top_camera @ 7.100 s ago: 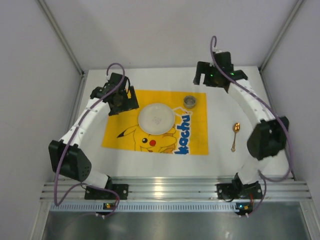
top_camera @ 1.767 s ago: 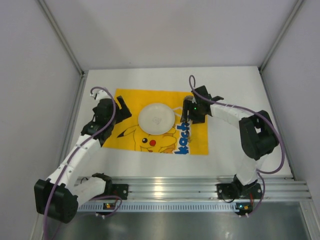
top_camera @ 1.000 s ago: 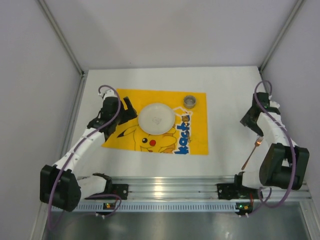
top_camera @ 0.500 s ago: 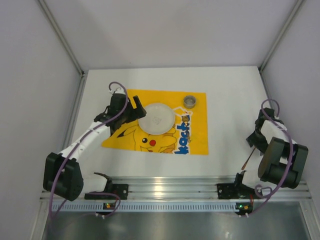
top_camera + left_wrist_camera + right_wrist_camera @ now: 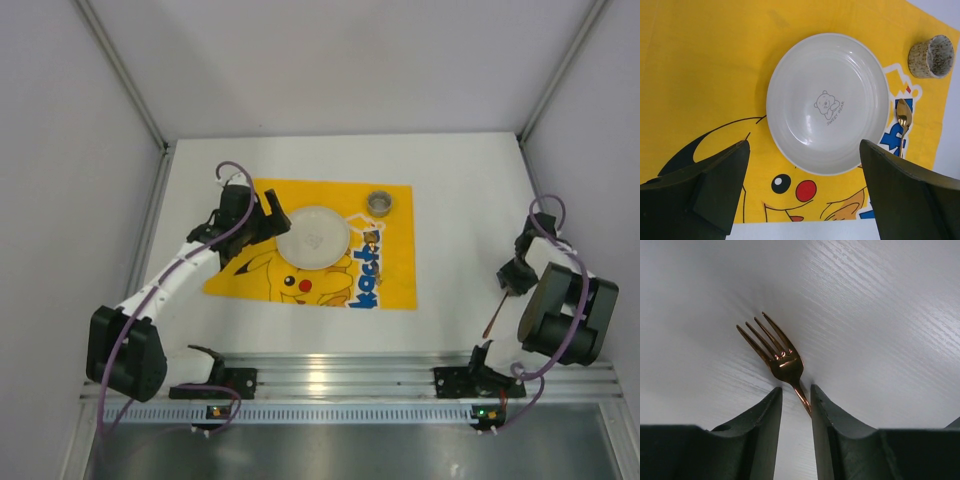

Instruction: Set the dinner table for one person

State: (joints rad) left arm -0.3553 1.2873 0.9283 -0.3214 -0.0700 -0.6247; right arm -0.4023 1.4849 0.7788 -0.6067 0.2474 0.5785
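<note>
The white dinner table (image 5: 460, 180) carries a yellow Pikachu mat (image 5: 250, 200) with a white plate (image 5: 313, 237) on it. In the left wrist view the plate (image 5: 827, 102) has a gold spoon (image 5: 902, 125) at its right and a speckled cup (image 5: 931, 56) beyond. My left gripper (image 5: 270, 215) hovers open over the plate's left edge, its jaws (image 5: 804, 145) wide and empty. At the right a copper fork (image 5: 493, 315) lies on the table. My right gripper (image 5: 796, 390) straddles the fork (image 5: 775, 352) at its neck, which touches the right finger; a gap shows at the left finger.
A ribbed aluminium rail (image 5: 340, 375) runs along the near edge with both arm bases on it. Grey walls close in the left, right and back. The right arm's folded elbow (image 5: 560, 315) sits close to the right wall.
My right gripper's jaws have narrowed around the fork's neck and the arm has moved far to the right and down to the table. The left gripper moved toward the plate and is still moving slowly.
</note>
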